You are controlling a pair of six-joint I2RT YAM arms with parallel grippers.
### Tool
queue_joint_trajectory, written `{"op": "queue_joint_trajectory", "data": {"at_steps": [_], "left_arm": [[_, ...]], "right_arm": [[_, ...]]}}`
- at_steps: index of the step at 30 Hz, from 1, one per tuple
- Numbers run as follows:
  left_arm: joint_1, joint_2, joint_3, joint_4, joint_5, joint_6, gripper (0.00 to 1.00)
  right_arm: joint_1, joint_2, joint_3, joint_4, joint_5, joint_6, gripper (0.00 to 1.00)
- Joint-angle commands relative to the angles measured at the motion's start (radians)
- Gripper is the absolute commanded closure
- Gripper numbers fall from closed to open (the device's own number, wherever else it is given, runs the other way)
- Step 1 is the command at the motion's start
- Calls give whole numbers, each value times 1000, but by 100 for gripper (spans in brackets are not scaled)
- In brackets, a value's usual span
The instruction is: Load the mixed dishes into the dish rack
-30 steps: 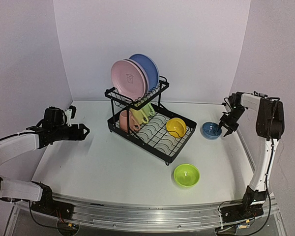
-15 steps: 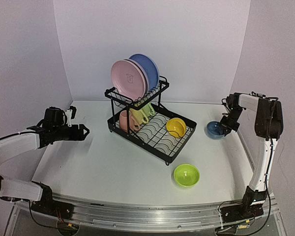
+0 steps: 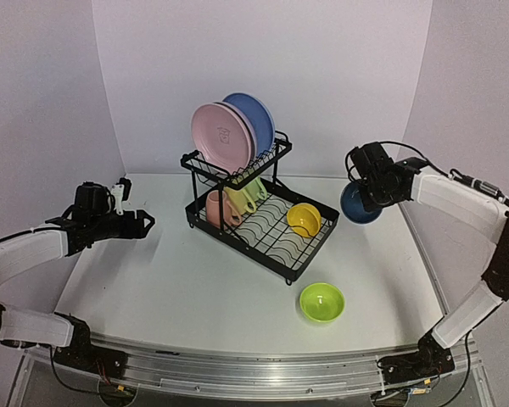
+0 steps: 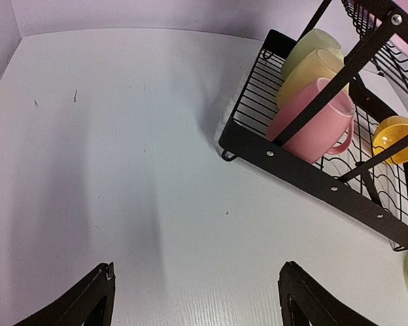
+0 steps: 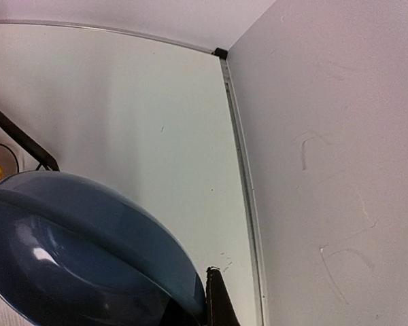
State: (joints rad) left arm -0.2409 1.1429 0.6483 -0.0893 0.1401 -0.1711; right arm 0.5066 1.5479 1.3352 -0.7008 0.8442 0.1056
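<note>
My right gripper (image 3: pixel 366 192) is shut on the rim of the blue bowl (image 3: pixel 357 204), which hangs tilted in the air just right of the dish rack (image 3: pixel 237 247). In the right wrist view the blue bowl (image 5: pixel 81 251) fills the lower left, with one dark finger (image 5: pixel 219 302) against its rim. The upper shelf holds a pink plate (image 3: pixel 220 136) and a blue plate (image 3: pixel 254 119) on edge. The lower tray holds a pink mug (image 4: pixel 313 122), a yellow mug (image 4: pixel 313 71), a green mug (image 4: pixel 309 44) and a yellow bowl (image 3: pixel 304 220). A lime bowl (image 3: pixel 321 302) sits on the table. My left gripper (image 3: pixel 144 223) hovers open, left of the rack.
Side walls close in on both sides, and the right wall (image 5: pixel 326 136) meets the table along a metal strip just beside the held bowl. Bare table (image 4: pixel 122 170) lies under the left gripper.
My right gripper shut on the blue bowl's rim, lifted it off the table and carried it up and left towards the rack. The left arm stayed put.
</note>
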Motion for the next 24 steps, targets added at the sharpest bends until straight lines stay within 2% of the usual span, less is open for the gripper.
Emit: {"op": "queue_joint_trajectory", "data": {"at_steps": [1,4,6,9,13,16,21,24], "left_arm": [[6,-37,-1,63,22,18,18],[6,-48,-9,72,26,16,18],[7,-56,-14,75,29,15,18],[7,-68,-17,76,29,20,18],[6,-80,-27,81,22,28,18],[7,-90,-37,85,21,23,18],[7,-108,-48,81,4,29,18],[6,-111,-54,76,-3,34,18]], "right_arm": [[159,-61,-77,264,194,-266,100],[260,-41,-86,321,175,-333,100],[330,-13,-106,433,179,-419,100],[376,41,-107,527,179,-480,100],[387,136,-45,536,158,-480,100],[388,241,7,558,204,-525,100],[387,329,0,728,279,-601,100],[386,382,19,770,313,-636,100]]}}
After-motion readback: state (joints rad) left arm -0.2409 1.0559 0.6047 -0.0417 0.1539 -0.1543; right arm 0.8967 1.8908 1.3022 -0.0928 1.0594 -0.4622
